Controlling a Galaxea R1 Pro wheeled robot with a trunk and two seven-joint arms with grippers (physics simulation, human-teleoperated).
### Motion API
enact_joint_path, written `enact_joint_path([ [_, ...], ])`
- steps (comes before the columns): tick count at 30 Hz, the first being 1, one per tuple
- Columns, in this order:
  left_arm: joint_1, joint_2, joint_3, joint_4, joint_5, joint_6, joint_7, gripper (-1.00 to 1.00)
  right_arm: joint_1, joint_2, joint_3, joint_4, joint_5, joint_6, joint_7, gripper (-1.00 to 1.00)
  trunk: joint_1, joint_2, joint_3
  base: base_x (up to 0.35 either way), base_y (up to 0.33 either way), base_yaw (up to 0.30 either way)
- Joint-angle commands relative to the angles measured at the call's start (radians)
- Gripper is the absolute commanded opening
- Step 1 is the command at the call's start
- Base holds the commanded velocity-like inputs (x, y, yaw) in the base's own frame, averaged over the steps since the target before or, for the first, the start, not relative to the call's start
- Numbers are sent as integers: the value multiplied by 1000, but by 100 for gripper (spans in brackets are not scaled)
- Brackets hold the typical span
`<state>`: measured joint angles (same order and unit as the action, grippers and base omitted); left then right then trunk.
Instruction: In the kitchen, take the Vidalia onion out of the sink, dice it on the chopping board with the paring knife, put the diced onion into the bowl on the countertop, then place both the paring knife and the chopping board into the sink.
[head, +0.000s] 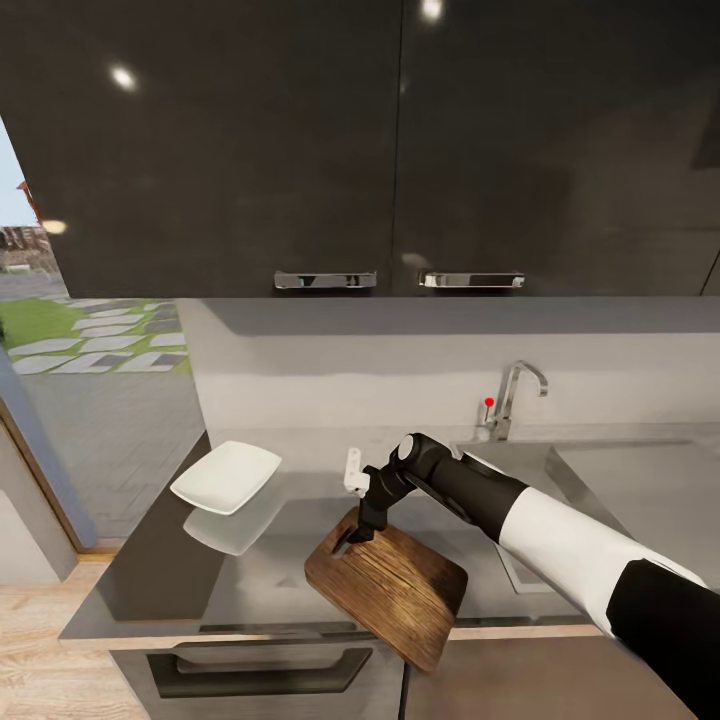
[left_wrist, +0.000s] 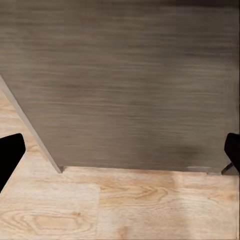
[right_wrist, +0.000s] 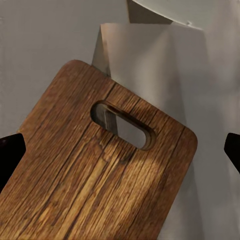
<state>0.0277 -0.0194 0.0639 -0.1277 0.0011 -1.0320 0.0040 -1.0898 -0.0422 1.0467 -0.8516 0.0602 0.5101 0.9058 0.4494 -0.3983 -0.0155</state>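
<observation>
The dark brown chopping board (head: 390, 592) lies slanted on the grey countertop (head: 250, 580), one corner hanging over the front edge. My right gripper (head: 361, 528) hovers over its slotted end, open and holding nothing. The right wrist view shows the board (right_wrist: 75, 190) and its oval handle slot between the wide-apart fingertips (right_wrist: 11, 152). Just behind the gripper is the white camera on my wrist. The white bowl (head: 227, 476) sits to the left of the board. My left gripper (left_wrist: 120, 150) is open, facing a dark cabinet front. The onion is out of view.
The chrome tap (head: 514, 396) with its red-tipped lever stands at the back right, beside the flat drainboard (head: 640, 490); my right arm covers much of the basin. Dark upper cabinets (head: 330, 150) hang overhead. A drawer handle (head: 260, 672) is below the counter. Wood flooring (left_wrist: 125, 210) lies under the left gripper.
</observation>
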Motion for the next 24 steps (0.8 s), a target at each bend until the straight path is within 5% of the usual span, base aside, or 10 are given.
enact_joint_path([
  [1,0,-3,8,24,-3,-15,1,100,-1,-1,1,-2,7,3,4,100,1,-2,-2,0,0,0],
  [24,2,-7,5,204,-6,-15,-4,100,-1,-2,1,-2,7,3,4,100,1,-2,-2,0,0,0],
])
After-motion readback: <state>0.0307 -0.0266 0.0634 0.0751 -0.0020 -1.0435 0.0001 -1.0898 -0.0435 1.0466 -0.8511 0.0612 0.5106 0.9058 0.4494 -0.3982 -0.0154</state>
